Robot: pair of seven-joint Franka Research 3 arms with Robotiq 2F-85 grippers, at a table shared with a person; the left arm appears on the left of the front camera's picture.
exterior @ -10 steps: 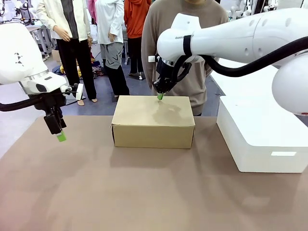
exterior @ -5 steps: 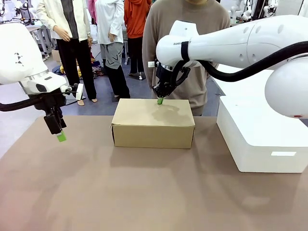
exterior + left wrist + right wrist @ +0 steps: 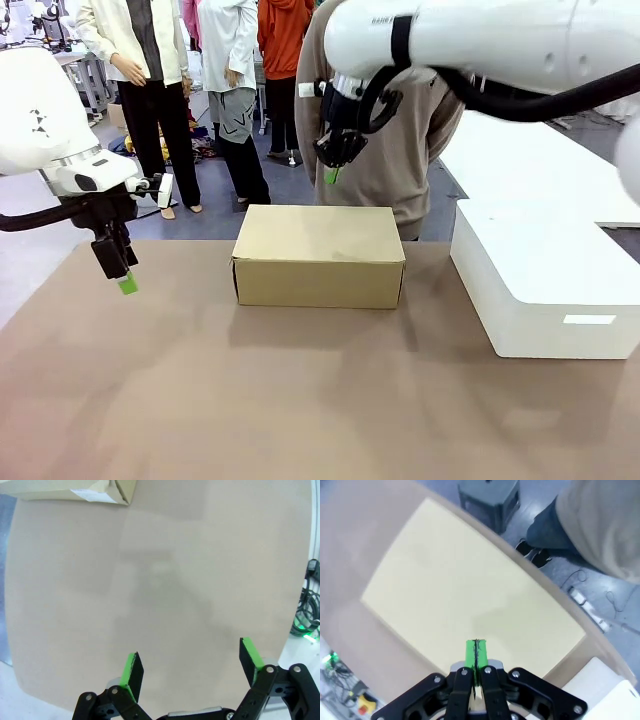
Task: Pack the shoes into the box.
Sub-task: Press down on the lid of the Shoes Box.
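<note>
Lifted clear of the lid since a second ago, the right gripper [image 3: 331, 176] now hangs at upper centre of the front view, jaws pressed together on nothing. Lower left, the left gripper [image 3: 125, 284] hovers unmoved over the table [image 3: 300, 400], jaws apart and empty. Below the right gripper the box [image 3: 318, 255] sits shut at mid-frame, so packing looks finished, though any shoes are hidden inside. Next probably calls only for pulling both arms back.
</note>
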